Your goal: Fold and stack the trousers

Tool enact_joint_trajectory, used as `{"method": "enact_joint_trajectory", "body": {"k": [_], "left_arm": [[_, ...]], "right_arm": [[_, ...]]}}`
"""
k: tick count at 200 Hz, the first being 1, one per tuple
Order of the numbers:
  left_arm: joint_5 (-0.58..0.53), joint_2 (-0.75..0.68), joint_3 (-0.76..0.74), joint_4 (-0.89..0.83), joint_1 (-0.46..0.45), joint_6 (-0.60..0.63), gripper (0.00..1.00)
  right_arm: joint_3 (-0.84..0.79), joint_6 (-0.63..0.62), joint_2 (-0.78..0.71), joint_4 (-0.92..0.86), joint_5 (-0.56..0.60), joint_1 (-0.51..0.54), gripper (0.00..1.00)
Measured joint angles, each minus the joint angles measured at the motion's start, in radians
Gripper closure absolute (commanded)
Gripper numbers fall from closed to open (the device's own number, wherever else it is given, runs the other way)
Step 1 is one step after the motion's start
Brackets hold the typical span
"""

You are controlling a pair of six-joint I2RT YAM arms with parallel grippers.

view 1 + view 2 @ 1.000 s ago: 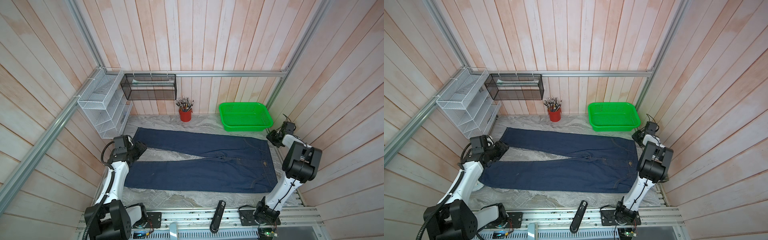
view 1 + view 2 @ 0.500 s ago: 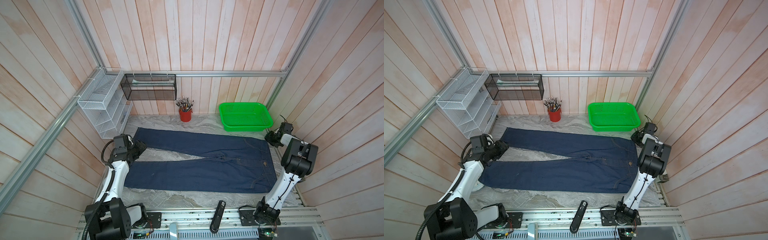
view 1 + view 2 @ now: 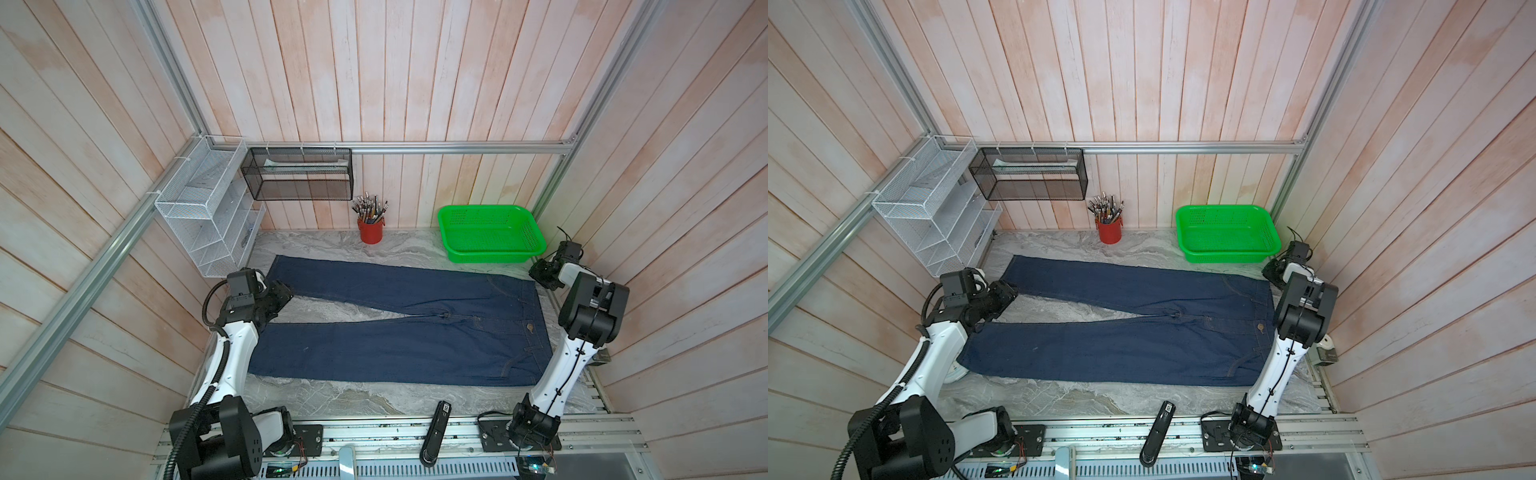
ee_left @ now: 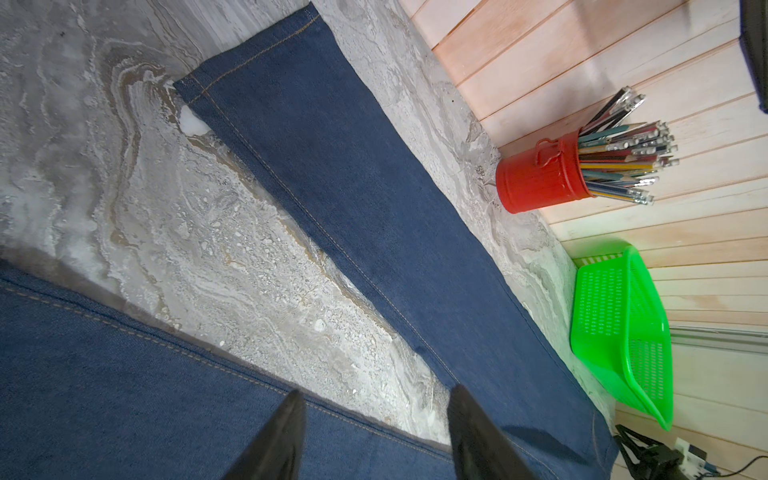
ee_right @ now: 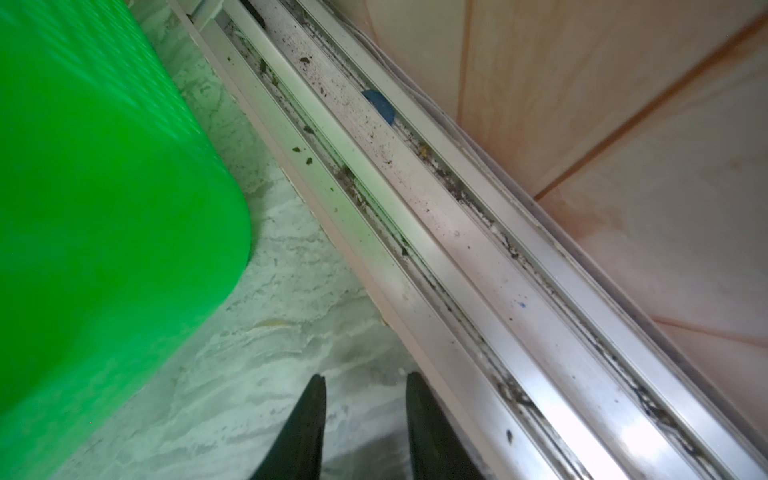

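Note:
The trousers point(image 3: 415, 345), dark blue denim, lie flat on the marble table in both top views. Their waist is to the right and the two legs spread apart toward the left point(image 3: 1121, 349). My left gripper point(image 3: 286, 291) hovers by the far leg's hem at the left end. In the left wrist view it point(image 4: 376, 397) stands open over the bare strip of table between the legs, holding nothing. My right gripper point(image 3: 537, 274) is at the waistband's far right corner. In the right wrist view it point(image 5: 365, 378) is open over bare marble, beside the basket.
A green basket point(image 3: 490, 232) sits at the back right, close to the right gripper point(image 3: 1269, 270). A red cup of pencils point(image 3: 370, 230) stands at the back middle. A white wire rack point(image 3: 208, 216) and a black mesh shelf point(image 3: 297, 178) hang at the back left. A metal rail point(image 5: 457, 249) runs along the right wall.
The right arm has shifted a little toward the back with its gripper staying near the waistband corner. The left arm and the trousers look unchanged.

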Motion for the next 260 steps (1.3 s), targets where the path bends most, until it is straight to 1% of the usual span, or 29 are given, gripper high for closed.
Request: {"method": "enact_joint_trajectory", "body": {"k": [52, 74, 121, 135, 156, 171, 187, 217, 241, 260], "left_arm": [[-0.023, 0.0, 0.011, -0.014, 0.0, 0.007, 0.42], [-0.029, 0.0, 0.025, -0.016, 0.0, 0.009, 0.42], [-0.045, 0.0, 0.035, -0.019, 0.0, 0.017, 0.42], [-0.051, 0.0, 0.04, -0.025, 0.0, 0.02, 0.42], [-0.055, 0.0, 0.051, -0.027, 0.0, 0.026, 0.42], [-0.058, 0.0, 0.053, -0.027, 0.0, 0.026, 0.42], [-0.06, 0.0, 0.053, -0.027, 0.0, 0.026, 0.42], [-0.061, 0.0, 0.054, -0.028, 0.0, 0.027, 0.42], [-0.064, 0.0, 0.061, -0.029, 0.0, 0.027, 0.42], [-0.069, 0.0, 0.062, -0.029, 0.0, 0.027, 0.42]], "right_arm": [[-0.002, -0.004, -0.004, -0.018, 0.005, 0.017, 0.69], [-0.016, -0.008, -0.018, -0.039, 0.014, 0.018, 0.71], [-0.024, -0.013, -0.023, -0.047, 0.023, 0.018, 0.81], [-0.024, -0.013, -0.023, -0.052, 0.023, 0.018, 0.82], [-0.024, -0.011, -0.023, -0.059, 0.024, 0.019, 0.88], [-0.029, -0.011, -0.025, -0.061, 0.023, 0.021, 0.95], [-0.038, -0.01, -0.031, -0.058, 0.019, 0.022, 1.0], [-0.073, 0.003, -0.056, -0.055, 0.01, 0.026, 1.0], [-0.143, 0.027, -0.117, -0.06, 0.002, 0.029, 1.0], [-0.155, 0.055, -0.163, -0.078, 0.0, 0.03, 1.0]]}}
